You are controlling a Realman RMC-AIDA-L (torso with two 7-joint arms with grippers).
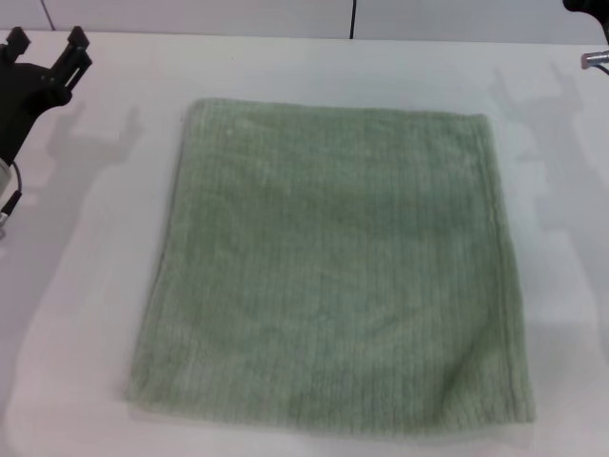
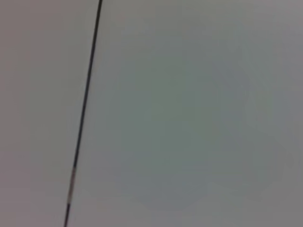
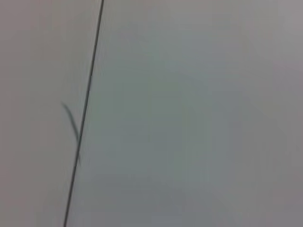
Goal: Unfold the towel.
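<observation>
The pale sage-green towel (image 1: 333,271) lies flat on the white table (image 1: 86,286) in the head view, spread as one roughly square sheet with ribbed texture and hemmed edges. A slight wrinkle sits near its front right corner. My left gripper (image 1: 46,43) is at the far left back, raised above the table and well clear of the towel, with its two fingers apart and nothing between them. Only a dark sliver of my right arm (image 1: 588,8) shows at the top right corner; its fingers are out of view. Both wrist views show only blank surface with a thin dark line.
A dark vertical seam (image 1: 353,17) marks the wall behind the table. A thin dark line (image 2: 85,109) crosses the left wrist view and another line (image 3: 85,113) crosses the right wrist view. White table surface surrounds the towel on all sides.
</observation>
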